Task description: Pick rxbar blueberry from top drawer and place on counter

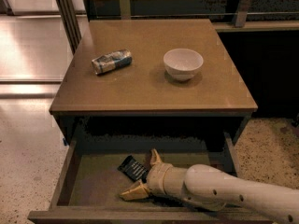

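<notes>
The rxbar blueberry (133,167) is a small dark bar with white lettering, lying flat on the olive-brown floor of the open top drawer (93,183). My gripper (142,173) is inside the drawer, open, reaching in from the right. One cream finger (154,157) stands behind the bar's right end and the other finger (132,192) lies in front of it, so the bar's right end sits between them. The counter (149,85) above is a square brown wooden tabletop.
A silvery-blue can (111,61) lies on its side at the counter's left. A white bowl (183,63) stands at its centre right. My cream arm (219,192) fills the drawer's right half. Shiny floor lies left, a dark cabinet right.
</notes>
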`<state>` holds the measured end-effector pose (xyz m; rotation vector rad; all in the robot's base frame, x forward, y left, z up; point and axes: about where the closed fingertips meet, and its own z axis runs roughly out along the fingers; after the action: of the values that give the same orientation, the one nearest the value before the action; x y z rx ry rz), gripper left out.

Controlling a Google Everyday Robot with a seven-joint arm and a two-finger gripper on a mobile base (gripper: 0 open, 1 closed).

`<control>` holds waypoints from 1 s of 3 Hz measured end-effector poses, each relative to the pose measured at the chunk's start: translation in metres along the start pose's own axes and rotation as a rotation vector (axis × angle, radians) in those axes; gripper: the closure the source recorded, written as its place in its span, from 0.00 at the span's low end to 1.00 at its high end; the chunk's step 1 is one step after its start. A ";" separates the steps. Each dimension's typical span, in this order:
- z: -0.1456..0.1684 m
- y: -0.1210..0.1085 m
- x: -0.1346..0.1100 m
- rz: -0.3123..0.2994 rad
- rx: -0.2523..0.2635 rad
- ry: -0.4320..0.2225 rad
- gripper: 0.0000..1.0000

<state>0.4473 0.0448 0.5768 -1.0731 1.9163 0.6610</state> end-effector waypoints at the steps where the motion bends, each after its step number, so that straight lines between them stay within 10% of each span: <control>1: 0.000 0.000 0.000 0.000 0.000 0.000 0.65; 3: 0.000 0.000 0.000 0.000 0.000 0.000 1.00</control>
<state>0.4473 0.0448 0.5769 -1.0732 1.9163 0.6611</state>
